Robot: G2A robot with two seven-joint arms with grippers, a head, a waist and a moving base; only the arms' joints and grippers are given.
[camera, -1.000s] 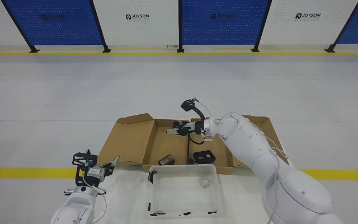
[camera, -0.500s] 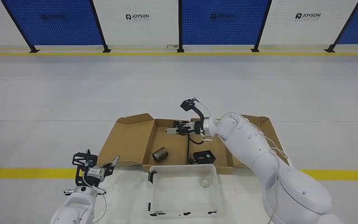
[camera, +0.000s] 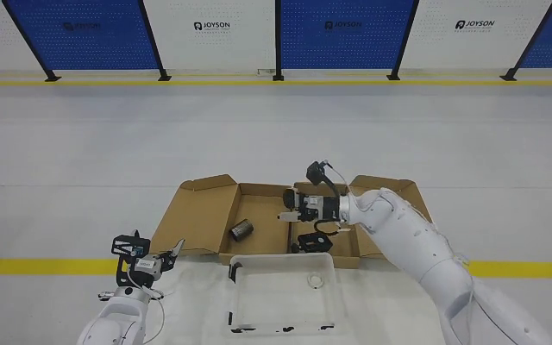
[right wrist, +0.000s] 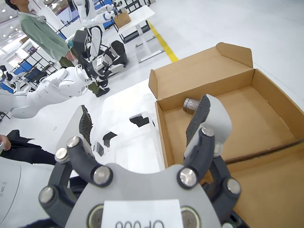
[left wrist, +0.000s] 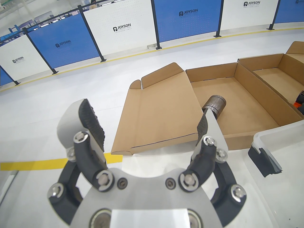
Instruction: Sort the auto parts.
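Two tools, both spread wide and holding nothing: right tool (right wrist: 143, 110) about over the divider (left wrist: 256, 81) of the cardboard box (camera: 259, 185), left tool (left wrist: 143, 110) low over the tabletop (left wrist: 154, 164), off the box's left flap. By the look of things, between picks, with a choice of target. For the metal cylinder (left wrist: 215, 104) (on its side in the left compartment, close to its left wall): come down from above, turn the wrist to grip across the round body rather than end to end, and close slowly to prevent rolling. Nearer the right tool: a black part (camera: 312, 239) in the neighbouring compartment, close to the front wall. Little room on that side, so better gripped along the wall than across it. Just in front of the box: a clear bin (camera: 280, 256), a small ring (camera: 316, 279) lying inside. Worth minding on any carry: the divider, the box's front wall and the bin's rim, all between compartment and bin. Lift well clear before travelling sideways.
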